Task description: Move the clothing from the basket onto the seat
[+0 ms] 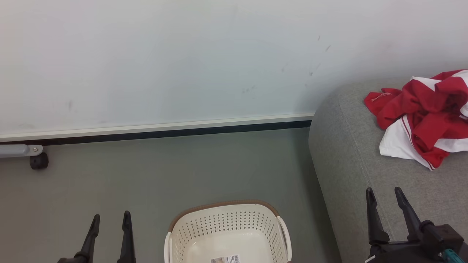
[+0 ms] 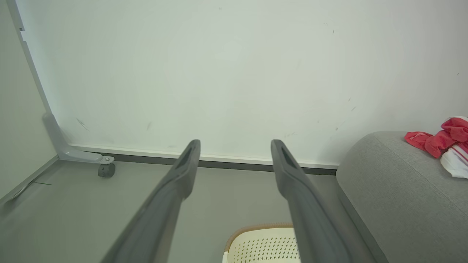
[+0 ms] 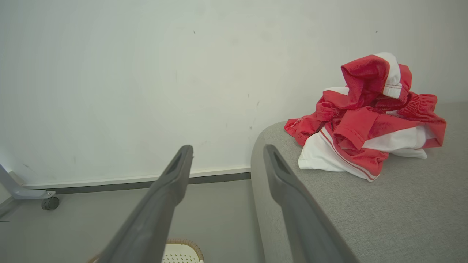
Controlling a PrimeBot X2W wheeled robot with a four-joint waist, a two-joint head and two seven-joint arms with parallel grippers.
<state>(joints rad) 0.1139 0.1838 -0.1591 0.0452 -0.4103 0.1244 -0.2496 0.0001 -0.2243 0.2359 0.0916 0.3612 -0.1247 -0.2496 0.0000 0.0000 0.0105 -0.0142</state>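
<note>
Though the basket (image 1: 226, 233) on the floor (image 1: 146, 182) shows nothing but its bare perforated walls and the sticker (image 1: 226, 259) on its base, its near part is cut off in the head view, so I cannot vouch for all of it. The clothing (image 1: 420, 113) lies in one crumpled red and white heap on top of the seat (image 1: 347, 171), towards the seat's back edge by the wall (image 1: 182, 54) and set in from its rounded left corner. The basket stands on the floor just beside the seat's left side.

Both grippers are empty, jaws spread wide. The left gripper (image 1: 112, 214) hangs over the floor left of the basket. The right gripper (image 1: 383, 190) hangs over the seat's front part, well short of the heap.

Those garments look light, thin and limp, probably a bit slick, so I'd expect them to sag, trail and slide rather than keep any shape. If the heap needs shifting, the raised red fold (image 3: 365, 71) at its top seems the best hold. Bunched cloth gives the jaws something to pinch, where the flat white panel (image 3: 318, 157) would likely slip away.
</note>
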